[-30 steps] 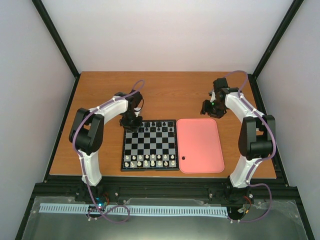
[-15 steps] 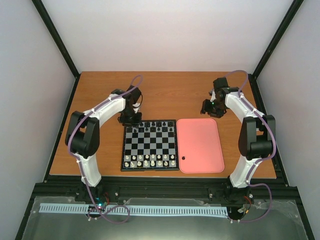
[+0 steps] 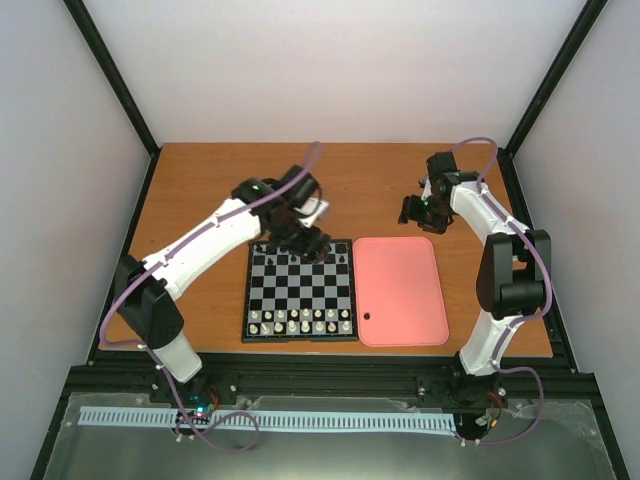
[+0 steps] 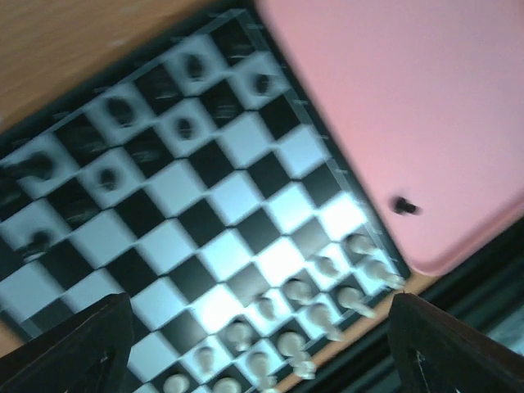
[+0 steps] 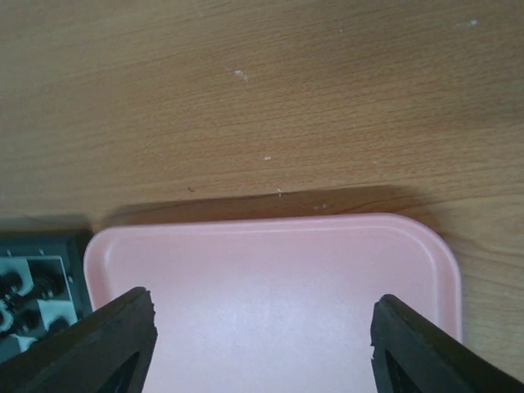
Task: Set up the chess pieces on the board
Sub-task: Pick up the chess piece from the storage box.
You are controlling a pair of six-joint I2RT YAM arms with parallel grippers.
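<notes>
Left gripper (image 3: 308,243) hangs spread and empty over the board's (image 3: 299,300) far edge, above the black chess pieces (image 4: 187,128), likely between placements. Right gripper (image 5: 258,344), also agape, hovers off the board's far right corner.

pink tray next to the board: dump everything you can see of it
The pink tray is a rounded-corner rectangle, smooth and matte like plastic, with a low raised rim. It lies flat on the wooden table, long side running near to far, just right of the board, edges parallel; whether they touch cannot be told. Its surface is bare except for one small dark spot near its near-left corner, a hole or a tiny object, too small to tell.
</notes>
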